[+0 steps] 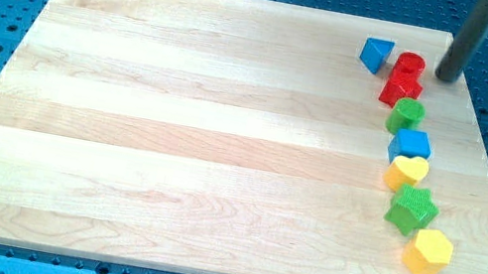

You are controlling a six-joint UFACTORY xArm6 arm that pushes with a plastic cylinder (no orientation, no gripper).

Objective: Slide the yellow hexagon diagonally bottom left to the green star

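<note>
The yellow hexagon (pixel 428 252) lies near the board's lower right, touching the green star (pixel 412 208) just up and to its left. My tip (pixel 447 77) is at the view's upper right, just right of the red cylinder (pixel 410 64) and far above the hexagon. The rod rises out of the view's top.
A column of blocks runs down the right side: blue triangle (pixel 375 54), red cylinder, red star (pixel 400 88), green cylinder (pixel 407 114), blue block (pixel 411 145), yellow heart (pixel 407 172). The wooden board (pixel 174 135) sits on a blue perforated table. The board's right edge lies close to the hexagon.
</note>
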